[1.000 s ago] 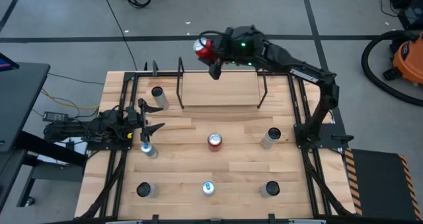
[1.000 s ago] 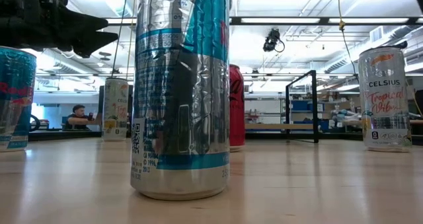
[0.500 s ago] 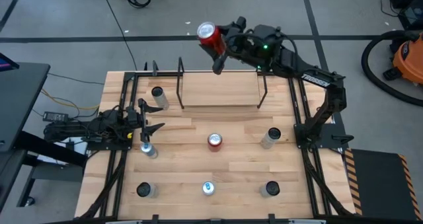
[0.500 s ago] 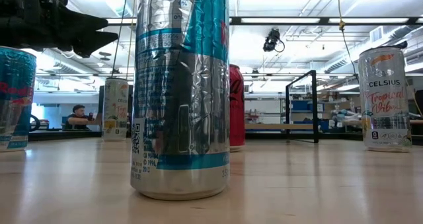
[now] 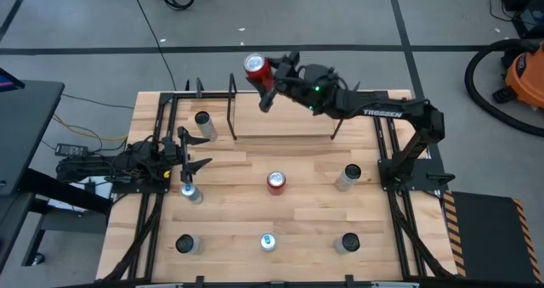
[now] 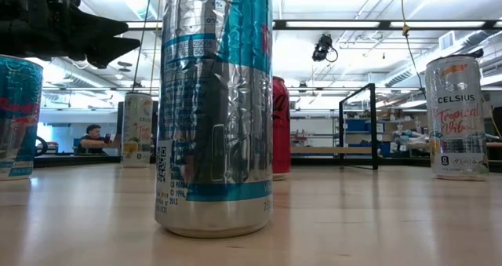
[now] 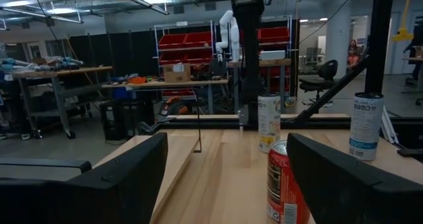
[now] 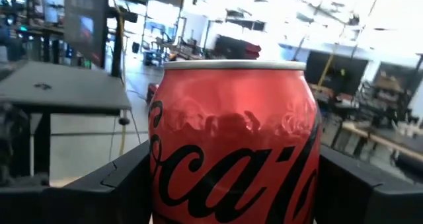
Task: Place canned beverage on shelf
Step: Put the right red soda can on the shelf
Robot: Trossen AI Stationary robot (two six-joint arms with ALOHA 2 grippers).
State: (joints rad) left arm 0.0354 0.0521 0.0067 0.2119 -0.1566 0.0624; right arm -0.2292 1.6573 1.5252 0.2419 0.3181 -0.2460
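Starting at the near edge of the table (image 5: 255, 211): three cans stand in a row there, the blue-and-silver one (image 6: 213, 109) right in front of the low camera. A bit farther in there's a second row — a can near the left side, a red can (image 5: 276, 181) mid-table and a pale can (image 5: 348, 177) toward the right. They're spaced well apart, which I'd guess is so a gripper can drop around any one without bumping a neighbour.

The left gripper (image 5: 194, 149) hangs over the left side of the table with its jaws standing partly apart and nothing between them — looks parked, out of the way.

At the far edge sits the shelf (image 5: 280, 114), a light board framed by thin black rods. The right gripper (image 5: 268, 82) is up over its far left corner, jaws clamped on the red cola can (image 5: 256, 66) — the wrist view shows the can upright between both fingers. It's gripped by the sides and carried high, presumably so it clears the rods and can be lowered flat onto the board. It isn't on the shelf yet.
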